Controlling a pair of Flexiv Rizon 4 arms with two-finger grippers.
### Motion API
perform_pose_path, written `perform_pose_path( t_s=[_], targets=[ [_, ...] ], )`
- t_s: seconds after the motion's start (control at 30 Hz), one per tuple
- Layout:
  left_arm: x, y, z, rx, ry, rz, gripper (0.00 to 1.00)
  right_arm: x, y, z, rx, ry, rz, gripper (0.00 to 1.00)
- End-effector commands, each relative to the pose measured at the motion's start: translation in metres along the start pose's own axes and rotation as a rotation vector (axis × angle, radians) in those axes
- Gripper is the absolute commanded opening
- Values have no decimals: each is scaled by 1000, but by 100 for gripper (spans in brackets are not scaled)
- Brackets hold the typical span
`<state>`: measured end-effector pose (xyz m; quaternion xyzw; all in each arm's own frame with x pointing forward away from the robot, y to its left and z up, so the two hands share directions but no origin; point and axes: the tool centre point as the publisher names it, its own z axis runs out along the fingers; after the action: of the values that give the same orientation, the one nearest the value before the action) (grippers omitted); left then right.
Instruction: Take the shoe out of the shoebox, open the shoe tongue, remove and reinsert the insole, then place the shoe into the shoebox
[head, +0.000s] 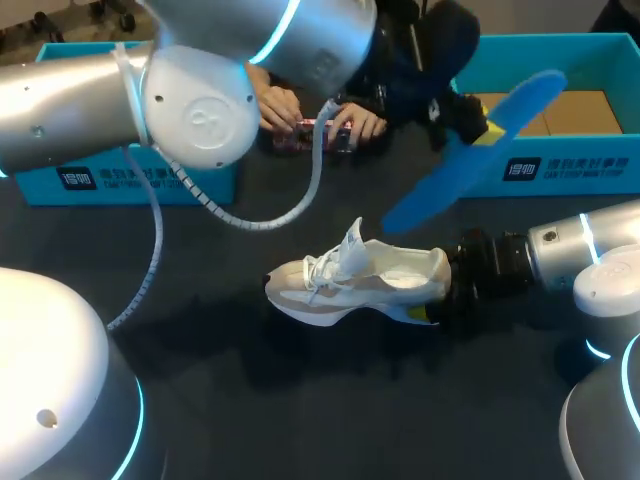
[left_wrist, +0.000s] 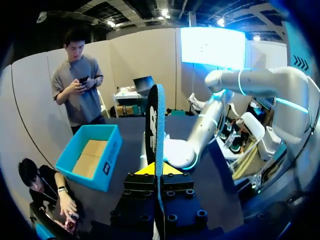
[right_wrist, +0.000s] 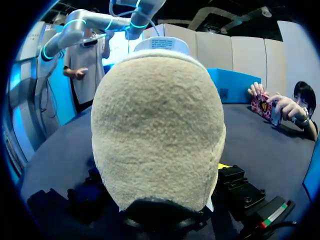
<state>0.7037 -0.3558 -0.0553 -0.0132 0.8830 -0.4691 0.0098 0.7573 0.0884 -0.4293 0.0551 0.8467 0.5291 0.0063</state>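
A white and beige shoe (head: 360, 280) lies mid-table with its toe to the left and its tongue raised. My right gripper (head: 440, 296) is shut on its heel, and that fuzzy heel (right_wrist: 160, 130) fills the right wrist view, hiding most of the fingers. My left arm reaches across to the right. Its gripper (head: 472, 128) is shut on a blue insole (head: 480, 160), which hangs in the air above and behind the shoe. In the left wrist view the insole (left_wrist: 156, 130) stands edge-on between the yellow tips of the left gripper (left_wrist: 159, 172). The open blue shoebox (head: 560, 170) stands at the back right.
A second blue box (head: 130, 185) sits at the back left, partly behind my left arm. At the far edge a person's hands (head: 310, 120) hold a phone over the table. The left arm's white cable (head: 240, 215) loops down near the shoe.
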Motion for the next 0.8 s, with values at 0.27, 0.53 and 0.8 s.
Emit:
perform_pose_path(
  t_s=[0.27, 0.53, 0.8],
  targets=[
    [1, -17, -23, 243, 98, -153, 0, -3, -3, 6, 4, -1, 0, 0],
    [-10, -26, -47, 397, 227, -204, 0, -3, -3, 6, 4, -1, 0, 0],
    [-19, -28, -56, 420, 321, -196, 0, -3, -3, 6, 4, -1, 0, 0]
  ],
)
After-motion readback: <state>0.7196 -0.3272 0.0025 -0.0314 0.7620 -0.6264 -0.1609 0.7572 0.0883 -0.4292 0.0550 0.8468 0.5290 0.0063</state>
